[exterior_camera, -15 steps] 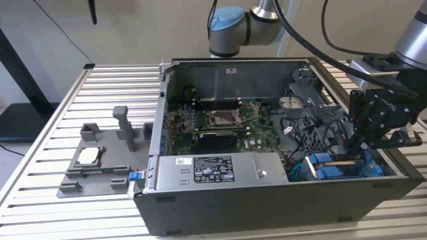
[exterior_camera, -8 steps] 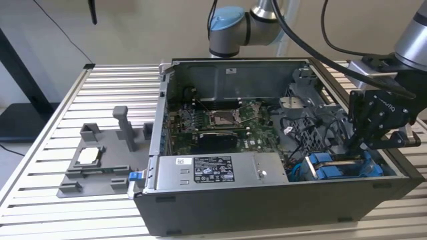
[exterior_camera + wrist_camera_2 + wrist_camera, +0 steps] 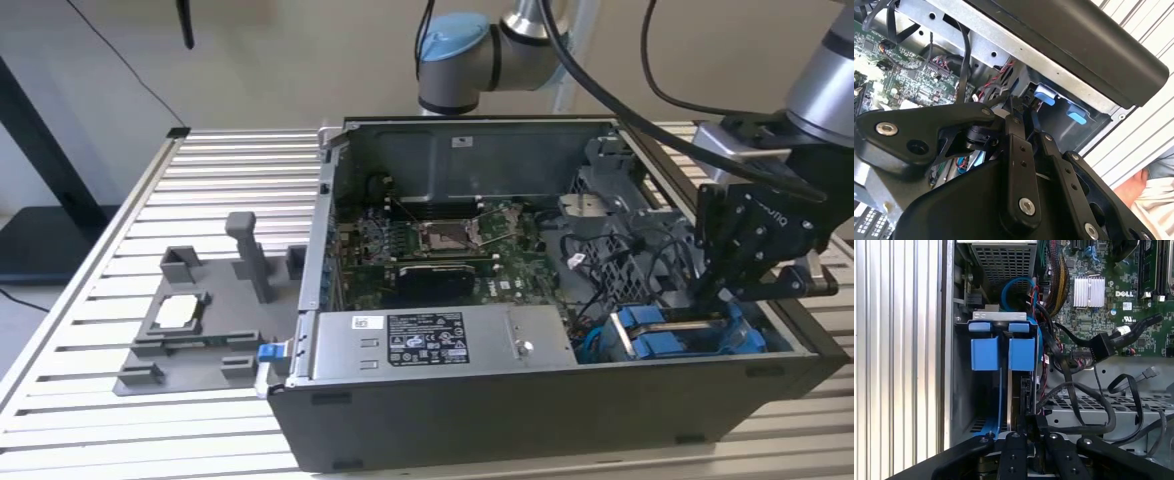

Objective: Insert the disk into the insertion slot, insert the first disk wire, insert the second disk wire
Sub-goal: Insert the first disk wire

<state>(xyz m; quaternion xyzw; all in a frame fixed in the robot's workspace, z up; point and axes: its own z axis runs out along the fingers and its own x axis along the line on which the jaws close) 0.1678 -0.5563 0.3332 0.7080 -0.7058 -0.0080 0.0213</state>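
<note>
A robotics lab is being indicated: an opened computer case is being carried on a slatted aluminium tabletop, a grey fixture is being kept beside it, and a robot arm is being held over it.

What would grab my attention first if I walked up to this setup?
An open computer case lies on a slatted metal table, with its green motherboard exposed. At the exterior view's right, the arm's black gripper reaches down into the case's corner bay, right beside the bright blue carrier tabs.
</note>
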